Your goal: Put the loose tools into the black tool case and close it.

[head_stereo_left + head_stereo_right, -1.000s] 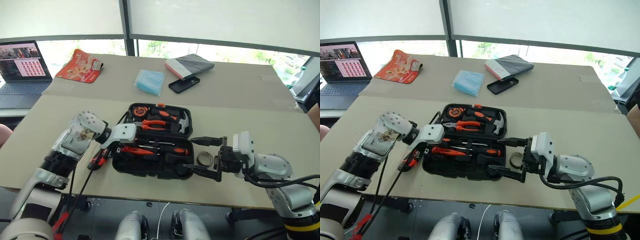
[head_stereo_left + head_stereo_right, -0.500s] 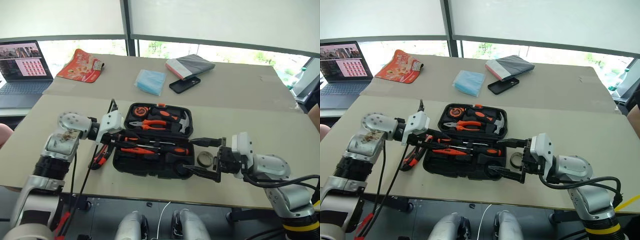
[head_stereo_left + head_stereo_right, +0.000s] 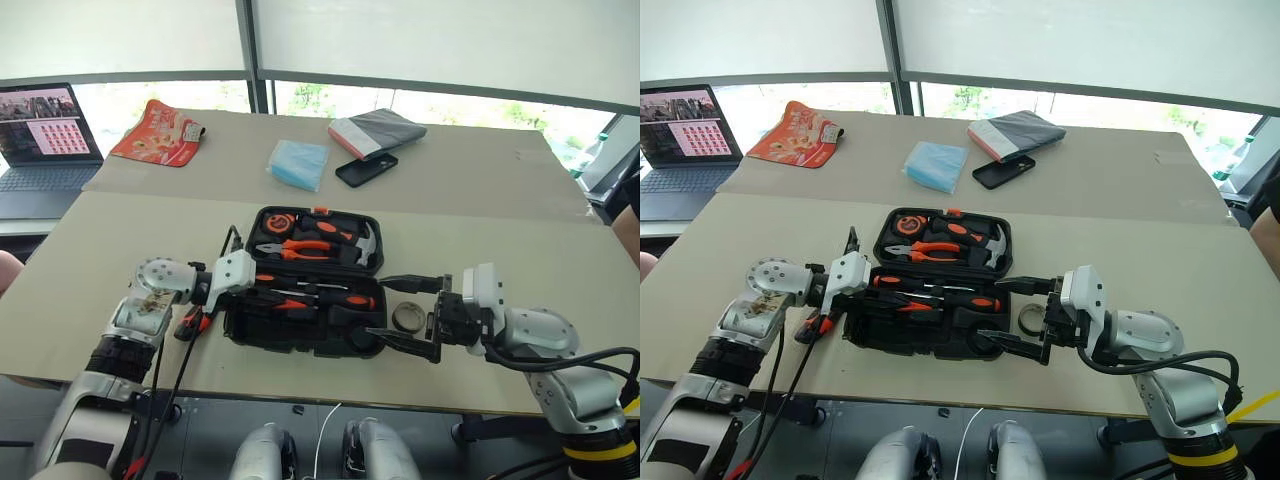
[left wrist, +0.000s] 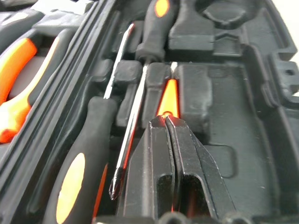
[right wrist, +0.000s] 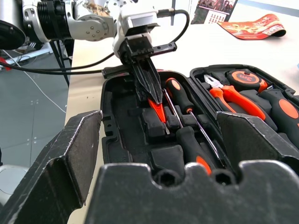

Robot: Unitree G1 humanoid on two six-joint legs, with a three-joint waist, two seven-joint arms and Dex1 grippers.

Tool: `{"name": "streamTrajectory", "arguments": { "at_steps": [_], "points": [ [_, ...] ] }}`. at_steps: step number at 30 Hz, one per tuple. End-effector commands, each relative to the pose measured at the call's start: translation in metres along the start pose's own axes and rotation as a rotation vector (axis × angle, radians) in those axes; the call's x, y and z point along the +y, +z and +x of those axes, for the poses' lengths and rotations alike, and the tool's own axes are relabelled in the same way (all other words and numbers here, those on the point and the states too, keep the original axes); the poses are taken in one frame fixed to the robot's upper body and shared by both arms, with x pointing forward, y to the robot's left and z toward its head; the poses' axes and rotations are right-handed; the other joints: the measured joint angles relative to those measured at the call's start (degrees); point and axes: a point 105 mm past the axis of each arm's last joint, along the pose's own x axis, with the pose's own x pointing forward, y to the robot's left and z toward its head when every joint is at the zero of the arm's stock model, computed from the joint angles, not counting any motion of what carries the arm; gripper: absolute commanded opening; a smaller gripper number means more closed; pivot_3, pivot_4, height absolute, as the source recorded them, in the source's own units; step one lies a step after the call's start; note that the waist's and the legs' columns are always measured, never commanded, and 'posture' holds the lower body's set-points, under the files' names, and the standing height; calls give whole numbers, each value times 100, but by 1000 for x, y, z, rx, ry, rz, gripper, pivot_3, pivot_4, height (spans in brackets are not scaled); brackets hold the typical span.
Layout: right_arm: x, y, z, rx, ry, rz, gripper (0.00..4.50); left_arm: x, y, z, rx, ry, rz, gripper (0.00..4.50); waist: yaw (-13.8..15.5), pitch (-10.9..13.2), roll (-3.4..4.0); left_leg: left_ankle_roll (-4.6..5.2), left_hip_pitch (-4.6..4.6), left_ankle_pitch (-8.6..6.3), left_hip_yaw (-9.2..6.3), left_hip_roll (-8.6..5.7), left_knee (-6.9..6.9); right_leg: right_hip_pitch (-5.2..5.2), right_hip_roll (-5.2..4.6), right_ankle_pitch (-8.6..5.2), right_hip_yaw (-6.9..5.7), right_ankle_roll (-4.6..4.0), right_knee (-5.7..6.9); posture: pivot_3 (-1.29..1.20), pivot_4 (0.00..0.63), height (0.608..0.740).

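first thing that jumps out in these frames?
The open black tool case at the table's near edge, with orange-handled tools filling its slots. The left gripper reaches into its near half, fingers shut over a slim orange utility knife lying in a slot. The right gripper hangs wide open at the case's right end, beside a small tape roll.

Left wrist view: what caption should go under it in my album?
The left gripper, shut on an orange-handled utility knife, reaches into the black tool case.
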Motion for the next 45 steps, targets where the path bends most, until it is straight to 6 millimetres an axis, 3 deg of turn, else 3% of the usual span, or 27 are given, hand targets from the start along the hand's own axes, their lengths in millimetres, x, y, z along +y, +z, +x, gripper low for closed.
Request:
{"name": "streamTrajectory", "arguments": {
  "at_steps": [1, 7, 11, 14, 17, 20, 23, 24, 27, 29, 36, 45],
  "points": [
    [-3, 9, 1, -26, -10, -47, 4500, -3, -20, -1, 46, 36, -75, 79, -6, -1, 1, 2, 1, -1, 0, 0, -1, 0, -9, 0, 0, 0, 1, 0, 150, 740],
    [-7, 7, -2, -27, -20, -51, 4500, -6, -13, -15, -56, 114, -59, 79, -28, -11, 19, 10, 5, -6, 0, 0, -4, 0, -12, 0, 1, 0, 2, 0, 150, 740],
    [-15, 2, -15, -37, -67, -64, 4500, 9, 5, -66, -274, 385, -175, 79, -112, -12, 21, 0, 3, -1, -1, 5, -10, -5, -12, 0, 2, 0, 2, 0, 150, 740],
    [-20, -2, -24, -47, -101, -89, 4500, 1, 1, -111, -283, 574, -208, 768, -138, -10, 21, -9, 1, 5, -6, 6, -10, -6, -14, -1, -1, 0, 2, 0, 150, 740],
    [-22, -3, -28, -64, -112, -94, 4500, -16, -16, -145, -242, 726, -278, 1813, -140, -8, 26, -9, 2, 3, -6, 4, -11, -4, -24, -1, 0, 2, -1, 0, 150, 740],
    [-16, -5, -30, -67, -78, -93, 4500, -54, -54, -192, -132, 940, -409, 3021, -149, -5, 31, -26, 4, -13, -6, 3, -12, -5, -33, -1, -1, 2, -5, 0, 150, 740],
    [-13, -7, -31, -66, -63, -103, 4500, -82, -73, -218, -39, 1056, -488, 4187, -128, -3, 33, -54, 3, -34, -6, 4, -15, -7, -36, -2, -5, 1, -11, 0, 150, 740],
    [-13, -8, -30, -67, -59, -105, 4500, -89, -76, -224, -16, 1082, -507, 4438, -85, 0, 35, -51, 3, -40, -6, 3, -15, -8, -39, -4, -7, -1, -12, 0, 150, 740],
    [-12, -8, -30, -72, -54, -115, 4500, -98, -75, -233, 20, 1127, -519, 4438, 22, 2, 38, -29, 10, -66, -15, 2, -15, -16, -50, -24, -17, -34, -21, 0, 150, 740],
    [-11, -9, -28, -73, -47, -125, 4500, -96, -72, -234, 49, 1149, -505, 4438, 65, 2, 39, -23, 9, -71, -16, 1, -15, -15, -57, -24, -22, -32, -27, 0, 150, 740],
    [-9, 2, -21, -124, -36, -170, 4500, -56, -25, -163, -89, 920, -585, 4438, 90, 4, 43, -59, -1, -53, -16, -2, -17, -5, -54, -14, -20, -18, -44, 0, 150, 740],
    [-5, 18, -7, -180, -7, -175, 4500, -23, -30, -102, 81, 819, -647, 4438, 0, 6, 45, -110, 10, -21, -2, -4, -54, -3, -22, 4, -1, 9, -22, 0, 150, 740]
  ]
}}
